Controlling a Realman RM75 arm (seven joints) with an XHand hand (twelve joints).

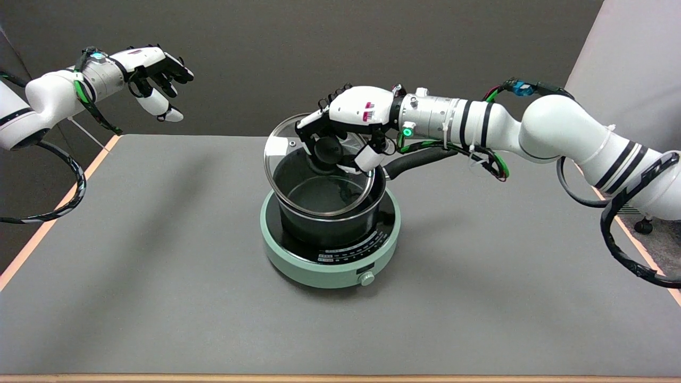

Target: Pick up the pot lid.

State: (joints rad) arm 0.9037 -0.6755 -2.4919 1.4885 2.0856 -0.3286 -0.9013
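Already your right hand (348, 127) grips the black knob (328, 150) of the round glass, metal-rimmed pot lid (319, 167) — tilted below your palm, over the black pot (330, 213). It's probably stiff, slippery, breakable — keep to the knob.

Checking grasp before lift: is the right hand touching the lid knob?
Touching. The head view shows the right hand's fingers wrapped around the black knob of the glass lid, which is tilted over the pot.
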